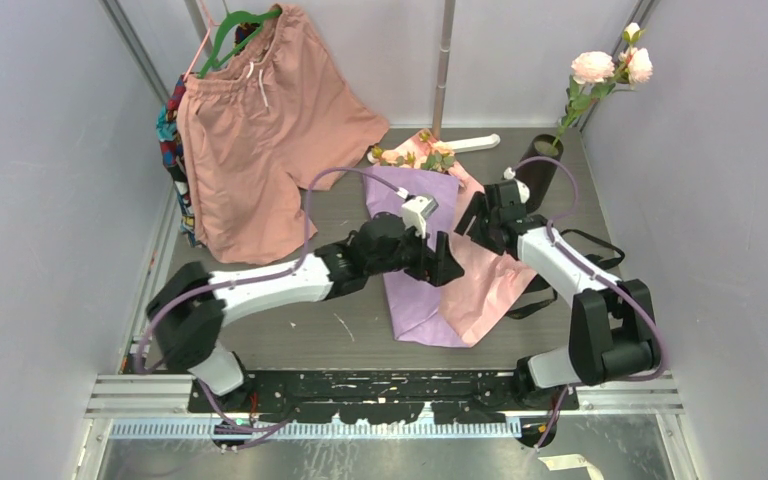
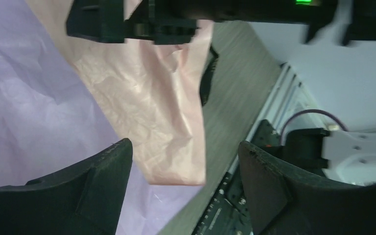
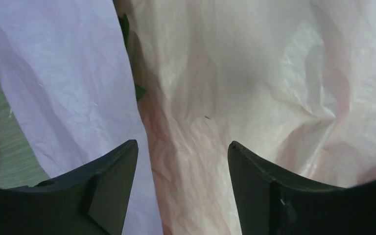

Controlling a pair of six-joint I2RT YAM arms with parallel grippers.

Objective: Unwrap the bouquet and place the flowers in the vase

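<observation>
The bouquet's wrapping lies opened flat on the table, a lilac sheet [image 1: 415,300] with a pink sheet [image 1: 495,285] over its right side. The peach-pink flowers [image 1: 412,155] poke out at the far end of the paper. The black vase [image 1: 538,172] stands at the back right and holds two paler pink blooms [image 1: 608,68]. My left gripper [image 1: 450,268] is open high above the pink sheet's left edge. My right gripper [image 1: 472,222] is open over a raised fold of pink paper [image 3: 196,161]; green leaves [image 3: 139,91] peek out beside the lilac sheet [image 3: 68,83].
Salmon-pink shorts [image 1: 260,150] hang on a green hanger at the back left. A black ribbon [image 1: 532,303] lies by the pink sheet's right edge, near the right arm. A white object [image 1: 475,143] lies at the back behind the flowers. Walls close in on both sides.
</observation>
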